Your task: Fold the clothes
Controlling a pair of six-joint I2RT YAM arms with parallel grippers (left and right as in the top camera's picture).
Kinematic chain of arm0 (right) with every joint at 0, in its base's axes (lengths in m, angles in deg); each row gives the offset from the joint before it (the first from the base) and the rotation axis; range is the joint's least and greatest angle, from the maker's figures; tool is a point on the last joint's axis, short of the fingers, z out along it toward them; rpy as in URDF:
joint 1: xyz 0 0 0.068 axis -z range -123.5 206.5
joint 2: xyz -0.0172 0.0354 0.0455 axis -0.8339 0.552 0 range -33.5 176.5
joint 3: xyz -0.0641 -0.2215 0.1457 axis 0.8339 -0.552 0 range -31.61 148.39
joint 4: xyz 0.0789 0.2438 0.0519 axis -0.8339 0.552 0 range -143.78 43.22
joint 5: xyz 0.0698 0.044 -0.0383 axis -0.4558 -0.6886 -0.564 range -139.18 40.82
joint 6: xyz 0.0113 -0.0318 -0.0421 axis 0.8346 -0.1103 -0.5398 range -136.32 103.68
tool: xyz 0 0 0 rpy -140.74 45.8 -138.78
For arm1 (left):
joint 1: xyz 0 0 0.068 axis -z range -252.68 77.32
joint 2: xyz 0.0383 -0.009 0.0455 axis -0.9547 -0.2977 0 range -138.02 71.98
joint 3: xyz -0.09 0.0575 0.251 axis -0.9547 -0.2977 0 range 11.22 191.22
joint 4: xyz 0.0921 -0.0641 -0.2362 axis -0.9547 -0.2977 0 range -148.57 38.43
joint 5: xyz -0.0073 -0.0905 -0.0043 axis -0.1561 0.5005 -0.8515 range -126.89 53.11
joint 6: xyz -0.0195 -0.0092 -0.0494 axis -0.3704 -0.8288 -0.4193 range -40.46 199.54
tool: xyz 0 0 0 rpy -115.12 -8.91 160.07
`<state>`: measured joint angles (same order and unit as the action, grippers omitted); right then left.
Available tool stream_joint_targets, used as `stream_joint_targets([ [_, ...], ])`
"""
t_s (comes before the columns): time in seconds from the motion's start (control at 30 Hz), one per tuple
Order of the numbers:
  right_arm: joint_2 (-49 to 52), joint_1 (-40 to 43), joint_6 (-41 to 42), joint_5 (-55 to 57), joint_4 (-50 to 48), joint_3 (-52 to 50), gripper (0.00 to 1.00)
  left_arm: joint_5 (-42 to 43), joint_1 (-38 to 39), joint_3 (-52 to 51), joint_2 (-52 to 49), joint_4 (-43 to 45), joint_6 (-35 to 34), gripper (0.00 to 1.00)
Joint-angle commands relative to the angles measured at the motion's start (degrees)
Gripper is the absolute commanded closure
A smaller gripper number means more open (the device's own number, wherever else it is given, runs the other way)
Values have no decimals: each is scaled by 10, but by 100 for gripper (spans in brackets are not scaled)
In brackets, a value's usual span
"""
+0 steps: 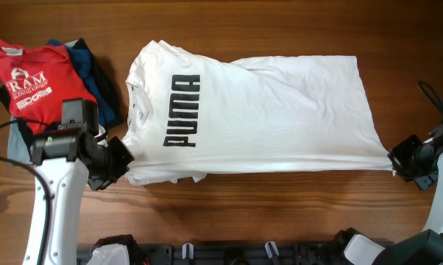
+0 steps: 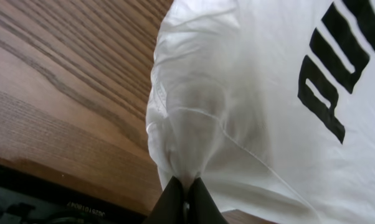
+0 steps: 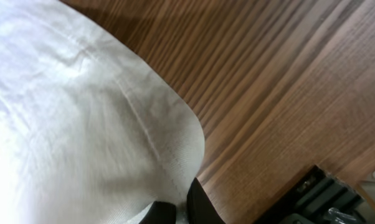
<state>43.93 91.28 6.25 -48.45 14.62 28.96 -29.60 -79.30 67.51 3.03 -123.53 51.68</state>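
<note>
The clothes, a white T-shirt point(image 1: 266, 110) with black PUMA lettering, lie spread across the middle of the wooden table, collar end to the left. My left gripper point(image 1: 122, 158) is shut on the shirt's near-left corner. In the left wrist view the white fabric point(image 2: 237, 112) bunches into the closed black fingertips point(image 2: 175, 202). My right gripper point(image 1: 394, 156) is shut on the near-right hem corner. There the hem point(image 3: 169, 137) runs down between the dark fingertips point(image 3: 203, 208). The near edge of the shirt stretches taut between the two grippers.
A red T-shirt point(image 1: 30, 77) with white lettering lies on dark blue and grey garments point(image 1: 96, 73) at the far left. A black rail point(image 1: 229, 254) runs along the table's near edge. Bare wood point(image 1: 280, 206) lies in front of the shirt.
</note>
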Motion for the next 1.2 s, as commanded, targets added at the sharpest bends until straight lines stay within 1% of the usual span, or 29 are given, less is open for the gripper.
stream_joint_targets([
  [0.0,-29,6,25,51,0,-2,96,-37,-6,-3,44,-11,-31,96],
  [0.23,-67,6,46,57,0,-2,96,-84,-6,-3,122,-15,-88,96],
  [0.33,-72,5,45,57,0,-2,96,-96,-6,-3,138,-13,-89,96],
  [0.57,-71,5,29,57,-7,-21,96,-95,-6,-3,125,4,-89,96],
  [0.83,-71,5,21,40,-23,-35,96,-81,-6,-3,75,23,-88,96],
  [0.87,-71,5,6,24,-29,-35,96,-71,-6,-3,73,28,-83,96],
  [0.93,-72,5,-33,-30,-45,-34,96,-40,-6,-2,73,52,-50,96],
  [1.03,-77,5,-49,-79,-50,-12,96,8,-6,19,85,81,-21,96],
  [1.17,-105,5,-76,-118,-27,68,96,14,-6,80,110,82,10,96],
])
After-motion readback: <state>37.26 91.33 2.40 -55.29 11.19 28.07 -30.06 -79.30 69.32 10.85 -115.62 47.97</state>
